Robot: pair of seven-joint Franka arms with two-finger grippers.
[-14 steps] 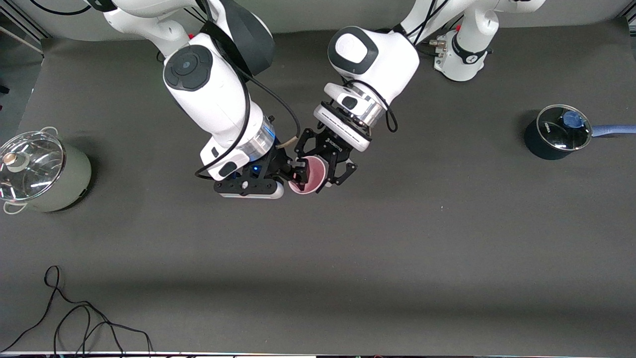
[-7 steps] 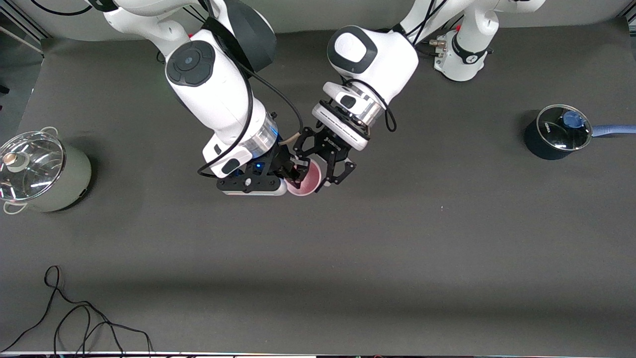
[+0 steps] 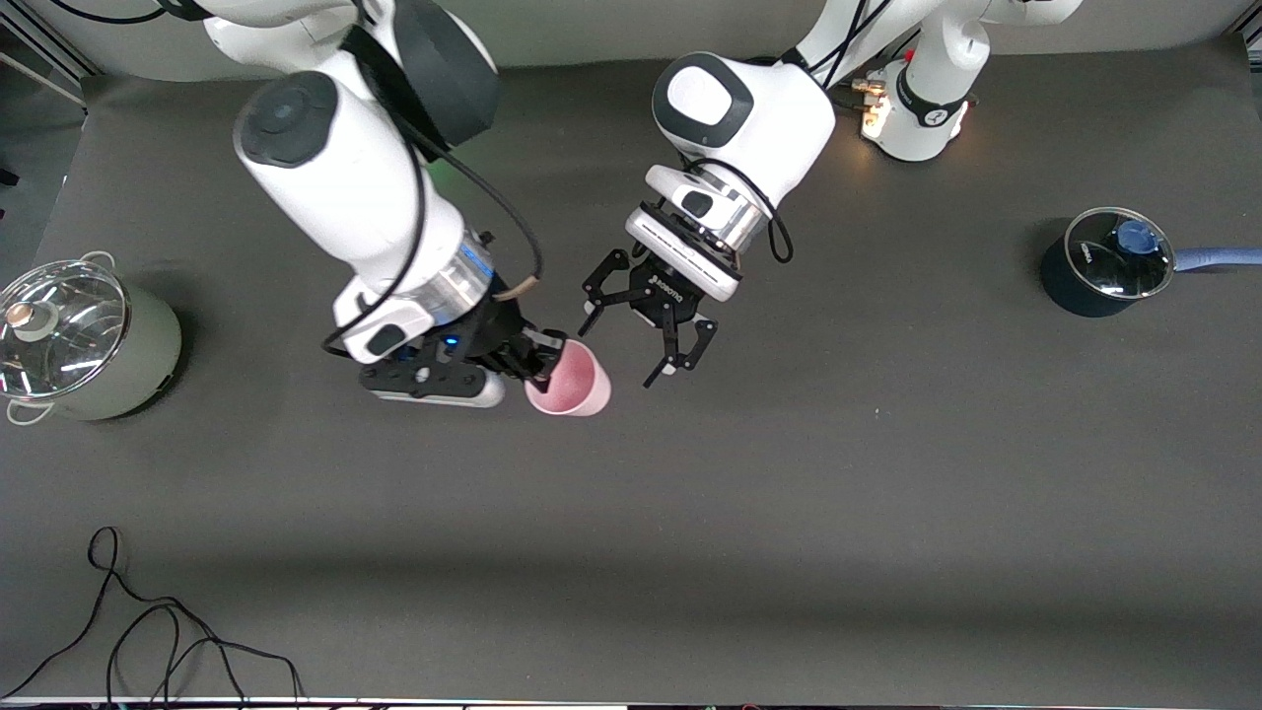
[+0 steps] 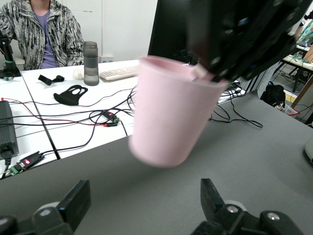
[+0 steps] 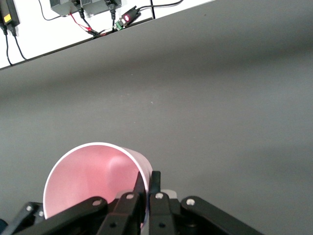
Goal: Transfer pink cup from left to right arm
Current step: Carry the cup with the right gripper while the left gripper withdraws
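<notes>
The pink cup is tilted in the air over the middle of the table, held by its rim. My right gripper is shut on that rim; in the right wrist view its fingers pinch the cup's wall, one inside and one outside. My left gripper is open and empty, just beside the cup and apart from it. In the left wrist view the cup hangs ahead of my spread left gripper, with the right gripper above it.
A grey-green pot with a glass lid stands at the right arm's end of the table. A dark saucepan with a blue handle stands at the left arm's end. A black cable lies near the front edge.
The left gripper has opened and let go of the cup. The right gripper has drawn away from it with the cup, toward the right arm's end of the table.
</notes>
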